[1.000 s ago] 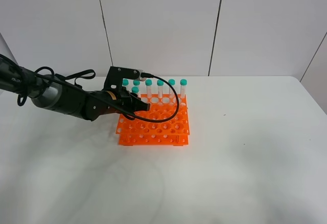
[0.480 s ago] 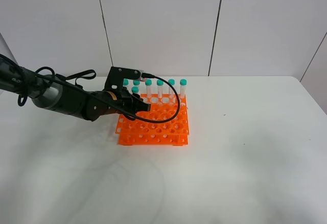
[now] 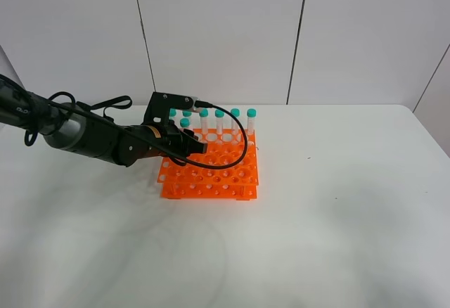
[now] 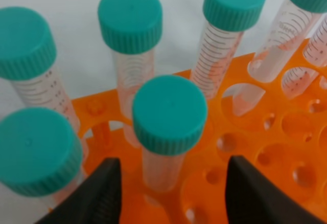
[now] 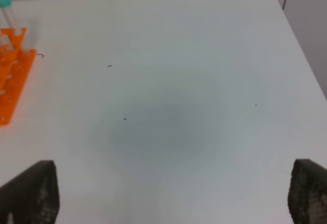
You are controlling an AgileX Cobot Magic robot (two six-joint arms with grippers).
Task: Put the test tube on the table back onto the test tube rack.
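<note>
With the test tube (image 4: 169,127) standing in the test tube rack (image 4: 265,147) between our left pincer's (image 4: 171,193) released jaws, we should lift straight away, touching no neighbouring caps.

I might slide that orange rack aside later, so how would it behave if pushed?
The rack looks like stiff plastic, so it would probably slide on the smooth table rather than flex. Its wide, low shape suggests it won't tip. The upright tubes sit loosely in their holes, so they may rattle or lean.
</note>
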